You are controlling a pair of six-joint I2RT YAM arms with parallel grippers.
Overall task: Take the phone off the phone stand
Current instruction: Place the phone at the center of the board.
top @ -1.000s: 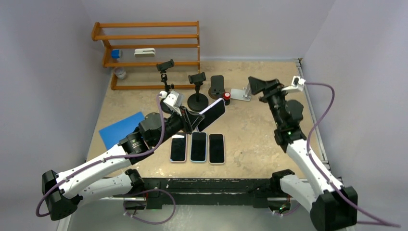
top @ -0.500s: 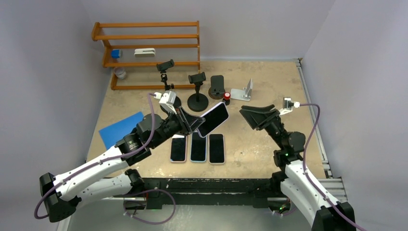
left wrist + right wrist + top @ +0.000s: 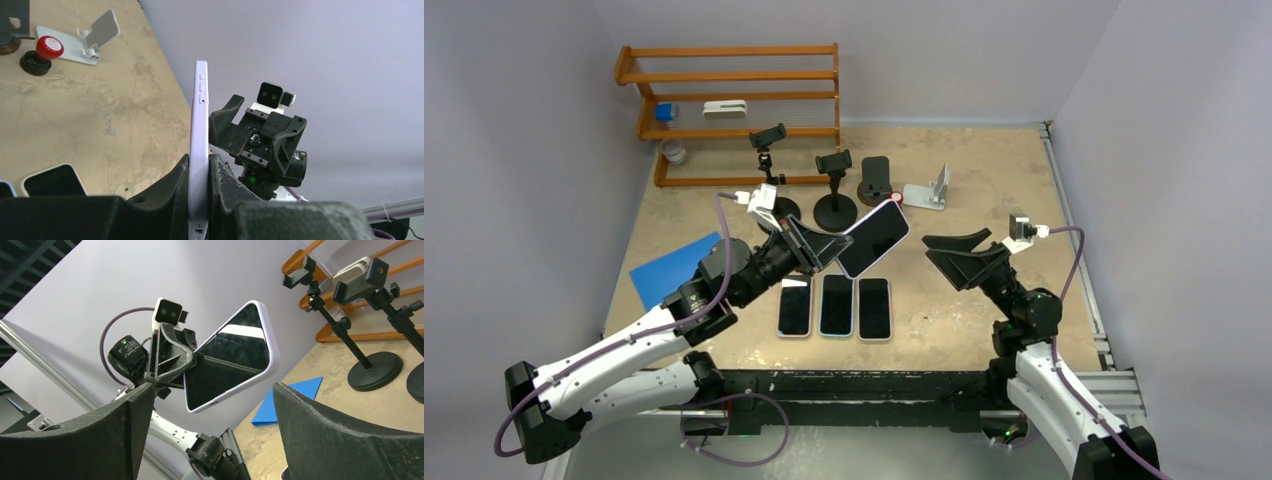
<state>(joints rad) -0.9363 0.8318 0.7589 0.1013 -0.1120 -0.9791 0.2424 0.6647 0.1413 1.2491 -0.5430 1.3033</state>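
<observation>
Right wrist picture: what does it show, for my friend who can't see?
The left gripper pinches a white-edged phone, dark screen showing, in the air, framed by the open fingers of the right gripper. Black phone stands and a blue sheet sit on the table behind.

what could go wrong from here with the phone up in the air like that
1. The left claw pinches the phone at one end only, with most of it sticking out unsupported. It might pivot or slip.
2. It hangs close to the row of phones lying flat, so a drop could land on them.
3. The right claw stands open and points at the phone. A misjudged approach could knock it loose.
</observation>
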